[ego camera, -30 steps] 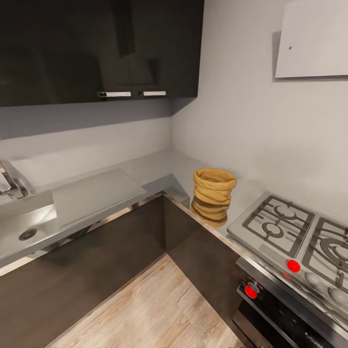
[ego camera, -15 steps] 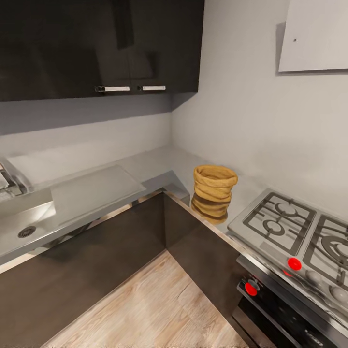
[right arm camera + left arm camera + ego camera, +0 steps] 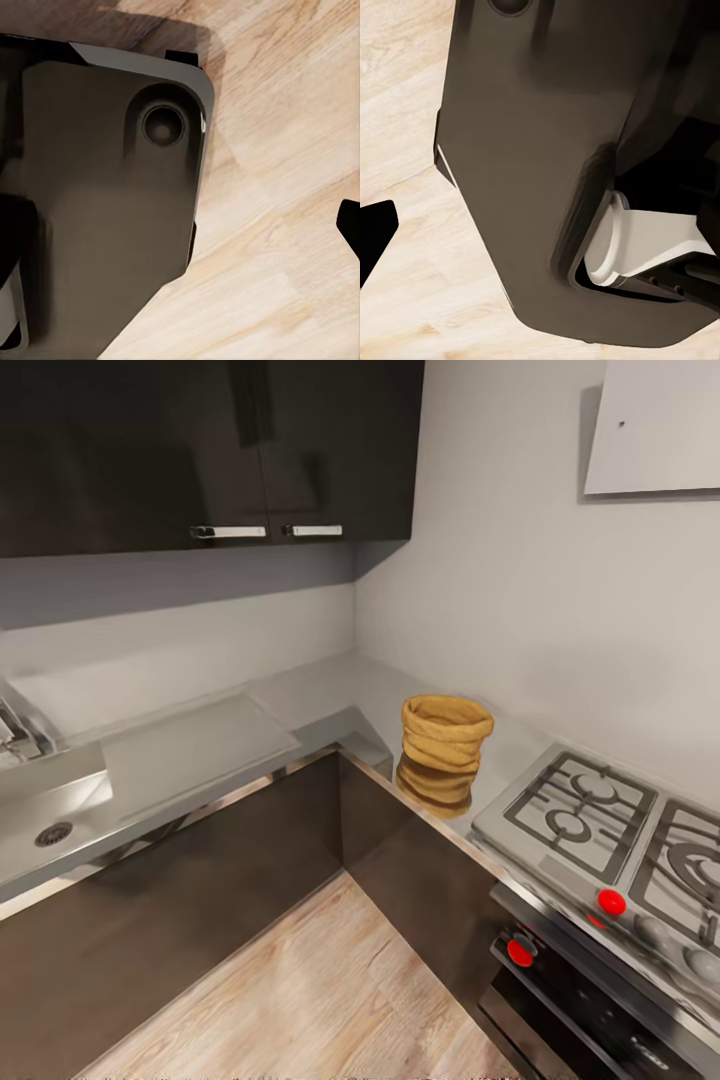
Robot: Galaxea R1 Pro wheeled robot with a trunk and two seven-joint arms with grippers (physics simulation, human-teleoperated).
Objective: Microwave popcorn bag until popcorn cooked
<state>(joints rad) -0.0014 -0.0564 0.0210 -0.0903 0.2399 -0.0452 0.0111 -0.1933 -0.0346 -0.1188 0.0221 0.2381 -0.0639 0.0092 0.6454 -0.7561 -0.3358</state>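
Note:
The popcorn bag (image 3: 443,755), a tan crumpled paper sack with a rolled rim, stands upright on the grey steel countertop (image 3: 320,695) in the corner, close to the counter's front edge and just left of the hob. The popcorn inside it is hidden. The microwave is out of view. In the left wrist view a dark fingertip (image 3: 375,232) sits at the picture's edge over the wood floor, far from the middle, so the left gripper is open. In the right wrist view another dark fingertip (image 3: 350,225) sits at the opposite edge, and the right gripper is open too. Both hold nothing.
A gas hob (image 3: 600,830) with red knobs (image 3: 519,952) lies right of the bag. A sink (image 3: 50,825) is set into the counter at far left. Dark wall cabinets (image 3: 200,450) hang above. Wood floor (image 3: 320,990) fills the L-shaped corner. My dark base (image 3: 532,150) shows below both wrists.
The whole head picture has shifted a little, so the camera has moved. The bag stays where it was on the countertop.

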